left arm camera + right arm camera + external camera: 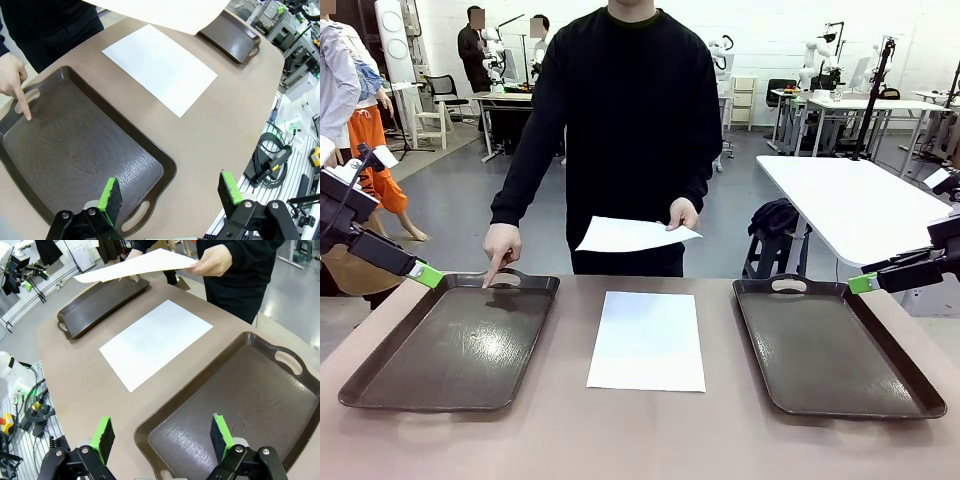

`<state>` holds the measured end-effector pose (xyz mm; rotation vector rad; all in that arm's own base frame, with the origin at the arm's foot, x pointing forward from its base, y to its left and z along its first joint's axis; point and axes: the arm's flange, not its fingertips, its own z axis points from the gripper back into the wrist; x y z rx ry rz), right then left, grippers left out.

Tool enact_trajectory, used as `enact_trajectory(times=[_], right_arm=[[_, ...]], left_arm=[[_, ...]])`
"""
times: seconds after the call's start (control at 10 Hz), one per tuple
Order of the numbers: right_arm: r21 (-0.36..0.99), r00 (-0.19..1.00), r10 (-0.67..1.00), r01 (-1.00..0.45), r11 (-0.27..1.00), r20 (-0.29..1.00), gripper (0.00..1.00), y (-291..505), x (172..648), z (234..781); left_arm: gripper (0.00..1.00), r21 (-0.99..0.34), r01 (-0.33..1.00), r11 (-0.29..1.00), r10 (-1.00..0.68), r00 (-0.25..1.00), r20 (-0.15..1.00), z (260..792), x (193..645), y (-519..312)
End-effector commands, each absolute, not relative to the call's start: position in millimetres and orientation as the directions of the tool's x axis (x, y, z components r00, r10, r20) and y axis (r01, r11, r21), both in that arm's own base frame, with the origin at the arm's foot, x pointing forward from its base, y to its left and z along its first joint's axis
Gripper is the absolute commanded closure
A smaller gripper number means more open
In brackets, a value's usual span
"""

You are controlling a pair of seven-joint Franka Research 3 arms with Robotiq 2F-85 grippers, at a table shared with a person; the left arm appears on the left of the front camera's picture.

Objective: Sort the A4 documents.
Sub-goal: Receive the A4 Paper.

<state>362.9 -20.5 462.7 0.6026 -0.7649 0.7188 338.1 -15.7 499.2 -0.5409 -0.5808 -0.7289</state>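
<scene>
As left fingers (111,199) gape, document (160,67) well apart

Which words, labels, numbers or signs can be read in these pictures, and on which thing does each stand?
None can be read.
The sheet on the table looks blank, and so does the sheet in the person's hand.
The left tray and the right tray carry no label.
Anything on the background desks is too small or blurred to read.

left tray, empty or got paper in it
Empty: the left tray is bare, a hand pointing into it; one sheet lies on the table.
</scene>
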Motion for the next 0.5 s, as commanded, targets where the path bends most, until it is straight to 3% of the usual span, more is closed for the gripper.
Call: enact_trajectory(times=[0.0,0.4], right_arm=[[0.218,0.49,0.342,-0.773,0.596,0.802,0.0,-20.9,368.8,461.1],[0.218,0.49,0.342,-0.773,0.596,0.802,0.0,-20.9,368.8,461.1]], left_arm=[[0.0,-0.252,0.751,0.611,-0.455,0.593,0.664,497.6,340.6,-13.3],[0.0,-0.25,0.738,0.626,-0.453,0.606,0.654,499.2,338.1,-15.7]])
